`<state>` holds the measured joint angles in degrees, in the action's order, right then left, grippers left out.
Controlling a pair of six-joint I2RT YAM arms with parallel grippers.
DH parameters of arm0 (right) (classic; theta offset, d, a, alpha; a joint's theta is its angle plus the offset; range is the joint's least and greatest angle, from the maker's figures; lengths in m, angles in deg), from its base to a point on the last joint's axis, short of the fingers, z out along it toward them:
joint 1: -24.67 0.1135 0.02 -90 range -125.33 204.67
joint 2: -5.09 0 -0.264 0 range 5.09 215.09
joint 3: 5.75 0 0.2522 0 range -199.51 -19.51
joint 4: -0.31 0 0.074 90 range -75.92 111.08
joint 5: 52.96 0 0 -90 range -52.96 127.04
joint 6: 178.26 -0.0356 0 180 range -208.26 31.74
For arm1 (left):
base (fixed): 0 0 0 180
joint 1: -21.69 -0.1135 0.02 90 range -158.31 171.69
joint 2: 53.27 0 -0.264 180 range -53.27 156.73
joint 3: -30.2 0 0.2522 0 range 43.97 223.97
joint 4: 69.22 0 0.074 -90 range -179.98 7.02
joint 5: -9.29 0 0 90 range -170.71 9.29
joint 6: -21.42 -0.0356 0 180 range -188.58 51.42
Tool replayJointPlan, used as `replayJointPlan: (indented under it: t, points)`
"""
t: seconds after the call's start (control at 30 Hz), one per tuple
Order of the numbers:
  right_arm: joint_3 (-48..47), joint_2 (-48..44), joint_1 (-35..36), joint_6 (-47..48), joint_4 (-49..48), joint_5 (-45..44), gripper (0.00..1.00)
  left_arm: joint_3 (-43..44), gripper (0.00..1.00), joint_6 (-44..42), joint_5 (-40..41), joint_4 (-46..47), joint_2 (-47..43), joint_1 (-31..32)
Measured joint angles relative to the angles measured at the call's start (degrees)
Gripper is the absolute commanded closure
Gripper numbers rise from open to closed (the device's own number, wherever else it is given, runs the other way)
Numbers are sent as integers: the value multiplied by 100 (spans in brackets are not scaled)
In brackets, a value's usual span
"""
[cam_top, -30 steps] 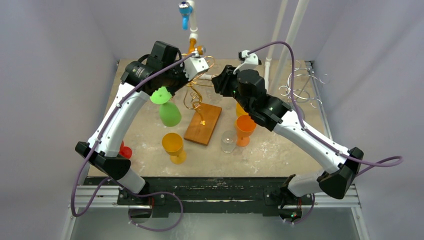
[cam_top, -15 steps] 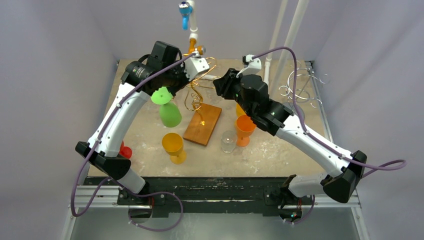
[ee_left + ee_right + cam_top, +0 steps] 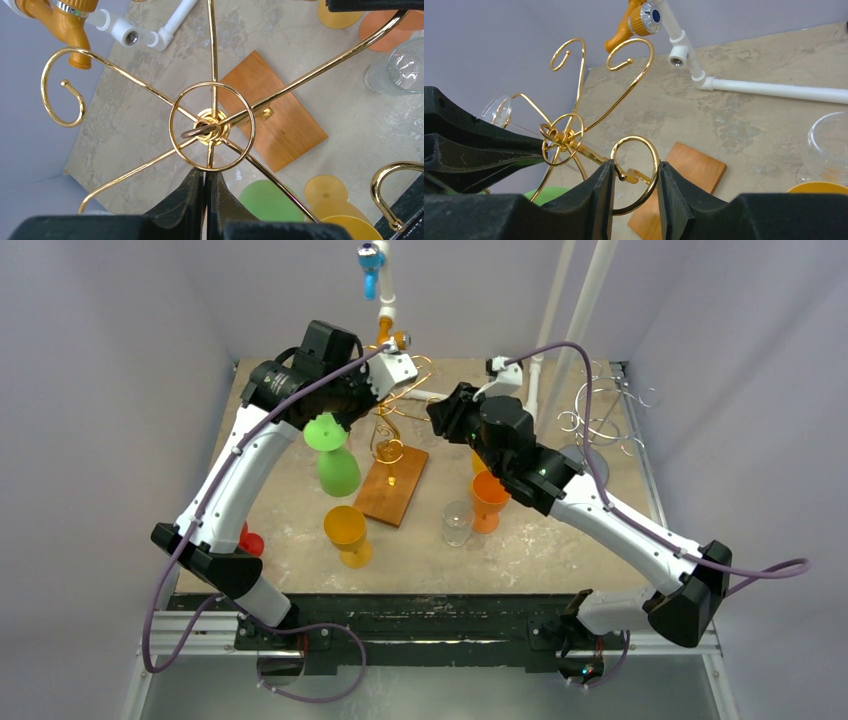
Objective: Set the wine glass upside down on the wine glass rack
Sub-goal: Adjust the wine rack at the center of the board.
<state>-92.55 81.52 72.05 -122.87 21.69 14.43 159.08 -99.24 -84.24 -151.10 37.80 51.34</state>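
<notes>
The wine glass rack (image 3: pixel 392 490) is located mid-table. A green wine glass (image 3: pixel 338 468) is positioned inverted, foot uppermost, just beside the rack's left side. The left gripper (image 3: pixel 205 175) is pinched closed on the central ring (image 3: pixel 212 127). The right gripper (image 3: pixel 636 171) is clamped across a curled hook (image 3: pixel 634 137).

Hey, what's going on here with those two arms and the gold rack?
Both arms are working at the gold wire rack on its wooden base. The left fingers are shut right at its centre ring, and the right fingers are clamped on one curled hook. A green glass hangs upside down from the rack's left side.
</notes>
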Motion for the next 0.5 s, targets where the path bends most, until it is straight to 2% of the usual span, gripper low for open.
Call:
replayJointPlan:
  t: [0.5]
  points:
    - [-413, 356, 179, 2, 90, -155, 93, -389, 100, -210, 551, 378, -151, 0]
